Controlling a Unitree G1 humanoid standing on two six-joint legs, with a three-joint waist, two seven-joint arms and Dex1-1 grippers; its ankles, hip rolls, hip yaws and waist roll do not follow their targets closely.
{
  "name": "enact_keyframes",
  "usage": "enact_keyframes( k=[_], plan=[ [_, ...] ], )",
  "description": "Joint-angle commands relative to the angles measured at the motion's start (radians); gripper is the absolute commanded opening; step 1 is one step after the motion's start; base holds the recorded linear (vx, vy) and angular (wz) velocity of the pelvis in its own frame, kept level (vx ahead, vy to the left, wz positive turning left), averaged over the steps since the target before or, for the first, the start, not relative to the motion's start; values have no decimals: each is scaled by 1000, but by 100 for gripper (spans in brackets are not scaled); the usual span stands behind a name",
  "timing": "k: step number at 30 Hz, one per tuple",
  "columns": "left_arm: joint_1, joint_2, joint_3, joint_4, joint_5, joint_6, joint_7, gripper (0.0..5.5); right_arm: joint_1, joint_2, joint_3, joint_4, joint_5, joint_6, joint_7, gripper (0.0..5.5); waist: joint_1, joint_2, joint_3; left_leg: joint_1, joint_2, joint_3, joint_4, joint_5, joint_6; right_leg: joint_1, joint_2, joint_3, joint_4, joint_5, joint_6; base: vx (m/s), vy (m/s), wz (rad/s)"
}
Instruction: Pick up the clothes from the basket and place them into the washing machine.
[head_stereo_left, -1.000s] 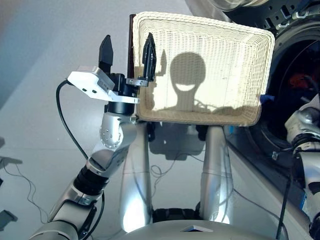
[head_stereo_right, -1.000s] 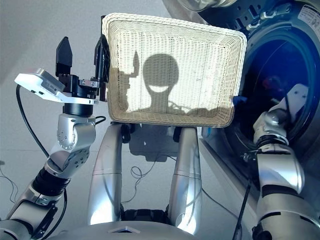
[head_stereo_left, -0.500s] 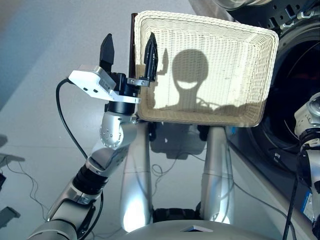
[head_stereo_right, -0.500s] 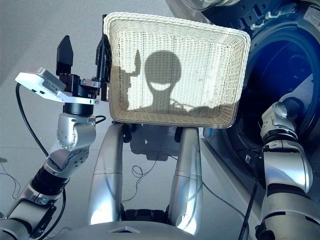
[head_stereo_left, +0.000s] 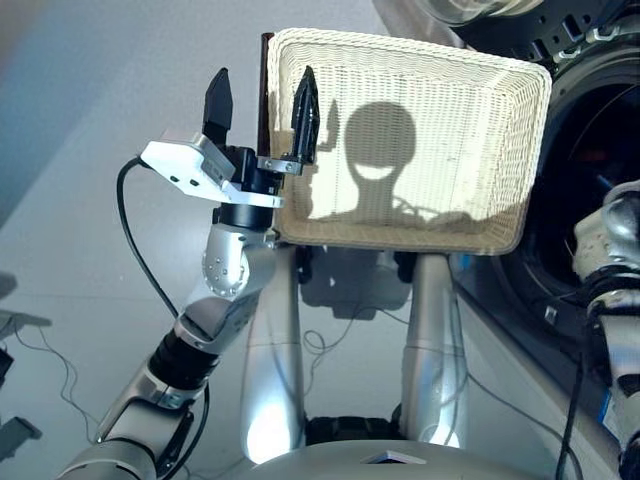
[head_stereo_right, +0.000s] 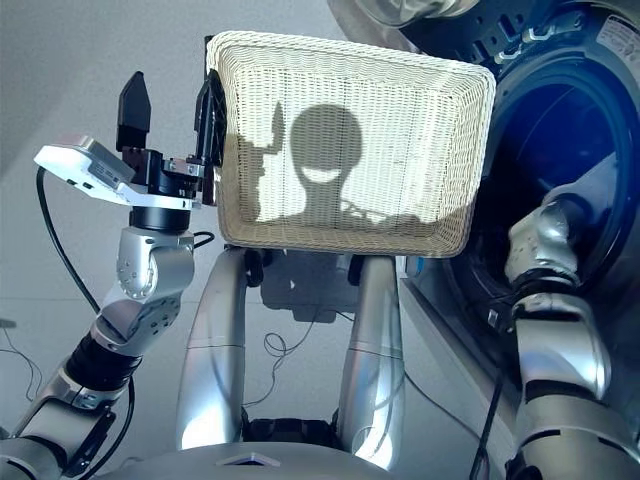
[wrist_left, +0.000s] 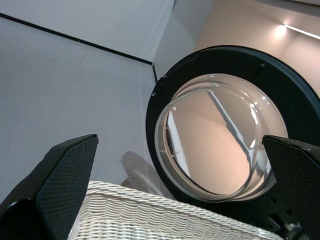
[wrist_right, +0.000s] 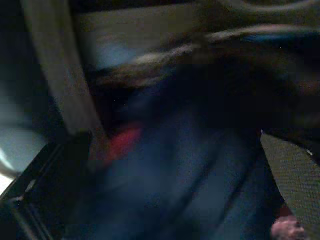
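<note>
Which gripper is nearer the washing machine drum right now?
Right. The right gripper is reaching inside the washing machine, with clothes right in front of it. The left gripper is open beside the basket, on its far side from the machine.

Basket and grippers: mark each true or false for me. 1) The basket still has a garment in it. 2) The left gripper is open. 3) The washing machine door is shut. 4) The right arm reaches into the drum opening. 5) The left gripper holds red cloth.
1) False. The basket shows only bare wicker.
2) True. The left gripper has its fingers spread apart beside the basket's left rim.
3) False. The washing machine has its porthole uncovered, and the door is swung open.
4) True. The right arm's forearm disappears into the dark opening.
5) False. Nothing is between its fingers.
</note>
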Motion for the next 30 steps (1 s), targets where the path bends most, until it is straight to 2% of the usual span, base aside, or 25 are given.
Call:
enact_keyframes(
  k=[1,3,7,10,15,19,22,27,30],
  plan=[
    [6,-17,44,-28,-14,-62,-36,550,50,14,30,-99,-87,-64,55,550,-19,7,-16,69,28,-14,-51,-7,-32,87,-8,-19,-123,54,40,0,0,0],
    [13,-36,51,-4,-5,-68,-19,550,92,59,85,-193,-76,-70,115,550,-20,8,-16,94,27,-13,-89,9,-34,110,-12,-23,-153,66,42,0,0,0],
    [55,-56,48,36,-72,-55,-56,550,162,79,170,-349,-71,-69,229,550,-26,7,-16,158,24,-9,-164,45,-40,172,-13,-35,-220,96,47,0,0,0],
    [69,-50,60,110,-52,-51,-81,550,185,96,197,-410,-70,-84,269,550,-31,8,-16,232,21,-2,-234,69,-46,247,-16,-42,-290,123,58,61,-8,18],
    [142,-64,100,295,-15,-40,-137,550,260,96,194,-469,-72,-87,335,550,-38,3,-16,424,8,5,-384,109,-51,439,-16,-63,-427,162,73,108,-2,-33],
    [193,-65,132,493,26,-39,-208,550,345,90,160,-463,-83,-79,380,550,-48,-1,-16,597,-1,9,-502,140,-58,612,-27,-82,-536,196,89,142,18,-26],
    [222,-84,160,676,47,-31,-256,550,389,93,140,-389,-91,-64,420,550,-52,-4,-16,741,2,13,-600,162,-60,755,-27,-96,-621,216,100,140,29,4],
    [271,-128,199,963,69,-12,-296,550,479,138,145,-222,-84,-26,485,550,-50,-12,-116,869,4,29,-749,214,-64,875,-23,-114,-758,259,125,132,10,-57],
    [309,-142,217,1081,128,2,-303,550,528,151,155,-106,-123,7,517,550,-49,-17,-185,935,4,39,-812,227,-66,940,-27,-126,-816,275,131,100,2,-49]
  ],
)
